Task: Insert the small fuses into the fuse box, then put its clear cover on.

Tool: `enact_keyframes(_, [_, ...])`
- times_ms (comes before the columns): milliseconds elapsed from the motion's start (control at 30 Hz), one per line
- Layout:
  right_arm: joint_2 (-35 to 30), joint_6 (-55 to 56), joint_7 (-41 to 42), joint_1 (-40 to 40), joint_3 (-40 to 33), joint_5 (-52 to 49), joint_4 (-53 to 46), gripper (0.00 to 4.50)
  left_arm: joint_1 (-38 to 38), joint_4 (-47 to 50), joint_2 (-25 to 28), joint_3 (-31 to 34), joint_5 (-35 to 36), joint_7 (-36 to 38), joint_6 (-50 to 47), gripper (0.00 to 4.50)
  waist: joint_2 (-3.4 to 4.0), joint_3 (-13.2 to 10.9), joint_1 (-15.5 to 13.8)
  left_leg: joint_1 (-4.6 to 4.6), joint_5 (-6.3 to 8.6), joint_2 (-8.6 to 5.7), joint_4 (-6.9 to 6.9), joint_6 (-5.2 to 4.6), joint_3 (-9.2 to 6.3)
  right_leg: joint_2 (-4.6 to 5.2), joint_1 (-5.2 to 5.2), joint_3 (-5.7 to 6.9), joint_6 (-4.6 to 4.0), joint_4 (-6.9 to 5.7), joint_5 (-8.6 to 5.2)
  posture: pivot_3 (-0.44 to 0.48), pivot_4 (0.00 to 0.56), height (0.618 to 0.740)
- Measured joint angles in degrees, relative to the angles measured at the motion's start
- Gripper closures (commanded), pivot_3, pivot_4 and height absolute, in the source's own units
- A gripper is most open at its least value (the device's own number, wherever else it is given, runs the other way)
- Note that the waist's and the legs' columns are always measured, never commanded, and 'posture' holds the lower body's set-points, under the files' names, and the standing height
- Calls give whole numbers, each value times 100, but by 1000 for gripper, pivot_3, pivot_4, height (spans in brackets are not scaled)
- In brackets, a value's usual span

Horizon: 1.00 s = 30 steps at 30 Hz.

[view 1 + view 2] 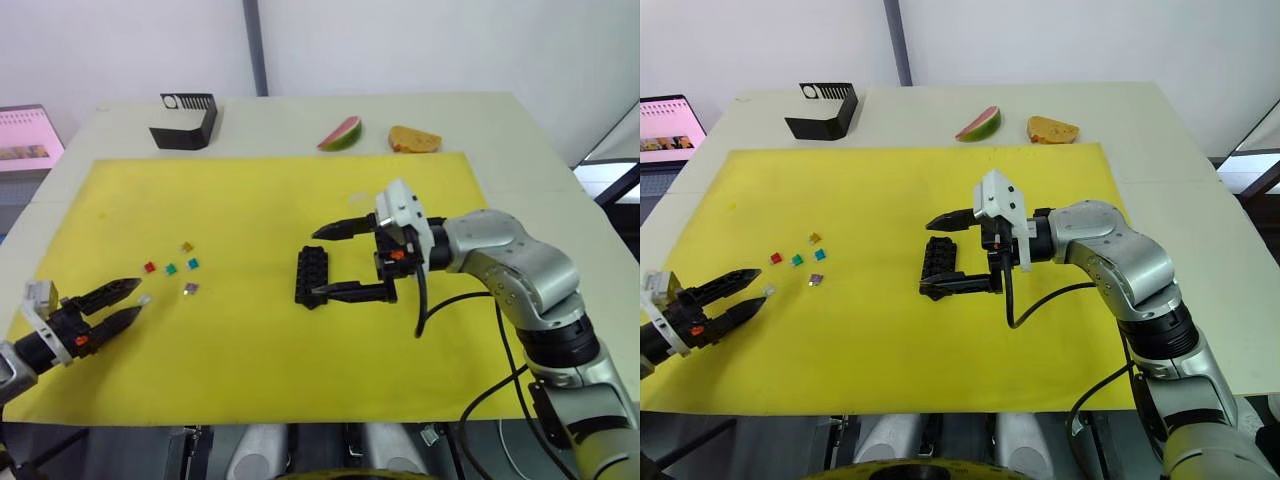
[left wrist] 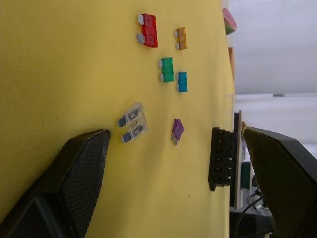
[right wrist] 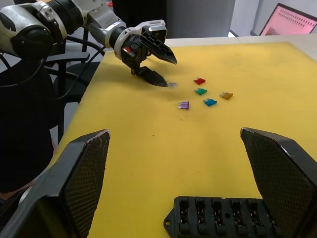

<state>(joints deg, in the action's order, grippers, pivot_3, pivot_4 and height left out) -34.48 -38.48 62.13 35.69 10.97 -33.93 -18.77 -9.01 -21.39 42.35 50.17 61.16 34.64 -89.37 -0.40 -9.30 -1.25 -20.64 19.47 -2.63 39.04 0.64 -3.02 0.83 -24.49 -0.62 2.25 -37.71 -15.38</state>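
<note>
Several small fuses lie loose on the yellow mat [image 1: 260, 380]: red [image 1: 150, 267], green [image 1: 171, 268], teal [image 1: 193, 264], amber [image 1: 187, 246] and purple [image 1: 190, 288]. A clear grey fuse [image 1: 145, 299] lies just off the tips of my left gripper [image 1: 135, 300], which is open and low over the mat. The black fuse box [image 1: 311, 275] rests flat mid-mat, its slots facing up. My right gripper [image 1: 318, 263] is open, well above the mat, with nothing held. I cannot make out the clear cover.
A larger black angular holder [image 1: 185, 122] stands at the table's far left. A watermelon slice [image 1: 341, 133] and a piece of bread [image 1: 414, 139] lie beyond the mat's far edge. A pink screen [image 1: 25, 135] sits off the table's left side.
</note>
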Motion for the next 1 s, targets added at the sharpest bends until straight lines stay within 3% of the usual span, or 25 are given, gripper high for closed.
enact_keyframes(367, [6, 0, 45, -19, 0, 7, 17, 47, -252, 18, -226, 17, -49, -178, -20, 21, 0, 0, -120, -4, -1, 0, 1, 2, -1, 1, 0, 3, 0, 1, 0, 0, 150, 740])
enact_keyframes(467, [6, 0, 57, -18, 0, 10, 39, 0, -258, 6, -237, 8, -81, -181, 16, 798, 1, 0, -119, -4, -1, 0, 1, 2, -1, 2, 1, 3, 0, 1, 0, 0, 150, 740])
enact_keyframes(533, [-1, 0, 57, -18, 0, 14, 51, 0, -238, -20, -238, -77, -170, -157, 103, 1772, 1, 0, -108, -5, -1, 0, 1, 2, -1, 2, -1, 3, 0, 1, 0, 0, 150, 740])
enact_keyframes(933, [-4, 8, 80, 32, -1, 17, 123, 0, -253, -195, -236, -303, -334, -3, 412, 1772, 3, 1, -105, -5, -3, 0, 0, 5, -2, 1, -3, 3, 0, 0, 0, 0, 150, 740])
enact_keyframes(1000, [-13, 13, 109, 32, -1, 33, 158, 0, -255, -209, -234, -295, -335, -18, 417, 2353, 4, 1, -102, -4, -3, 0, 0, 5, -2, 1, -3, 3, 0, 0, 0, 0, 150, 740])
